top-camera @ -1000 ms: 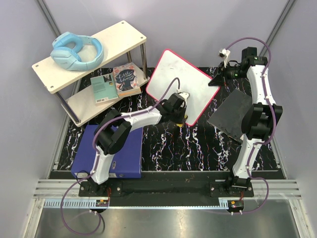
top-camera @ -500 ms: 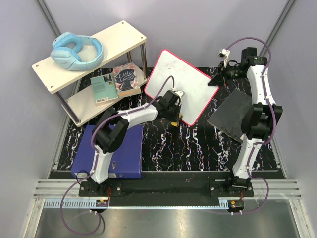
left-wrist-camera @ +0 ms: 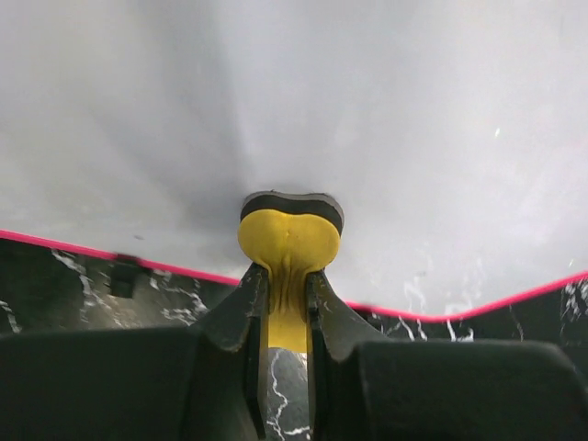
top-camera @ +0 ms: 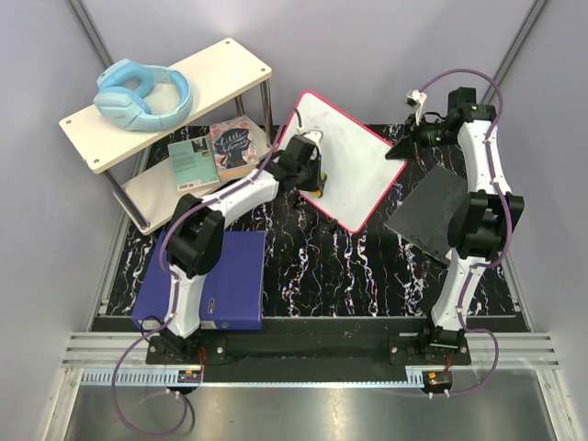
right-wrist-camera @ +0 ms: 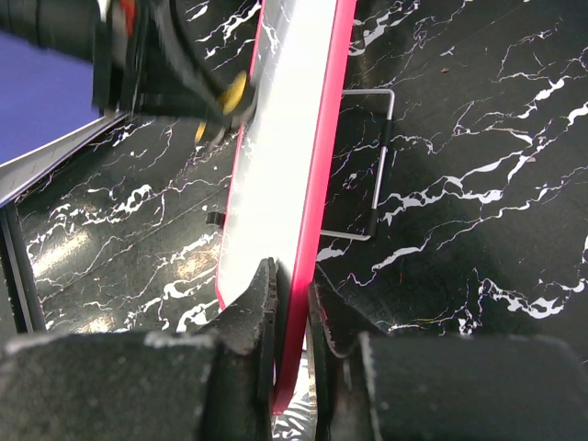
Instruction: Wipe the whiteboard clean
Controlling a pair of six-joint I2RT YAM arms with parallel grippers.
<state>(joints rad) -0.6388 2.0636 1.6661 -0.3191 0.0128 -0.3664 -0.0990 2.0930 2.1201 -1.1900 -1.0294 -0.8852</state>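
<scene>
1. The right gripper (right-wrist-camera: 289,276) enters from the bottom edge. Its two fingers are clamped on the whiteboard (right-wrist-camera: 276,138), one on each face of the pink frame.
2. The whiteboard is seen edge-on, raised off the black marbled table (right-wrist-camera: 478,184).
3. A bent wire stand (right-wrist-camera: 381,165) shows on the board's rear side.
4. At upper left, the blurred left gripper (right-wrist-camera: 216,101) holds a yellow eraser (right-wrist-camera: 235,92) at the white face.
5. A blue-purple binder (right-wrist-camera: 46,110) lies at the left edge.
</scene>
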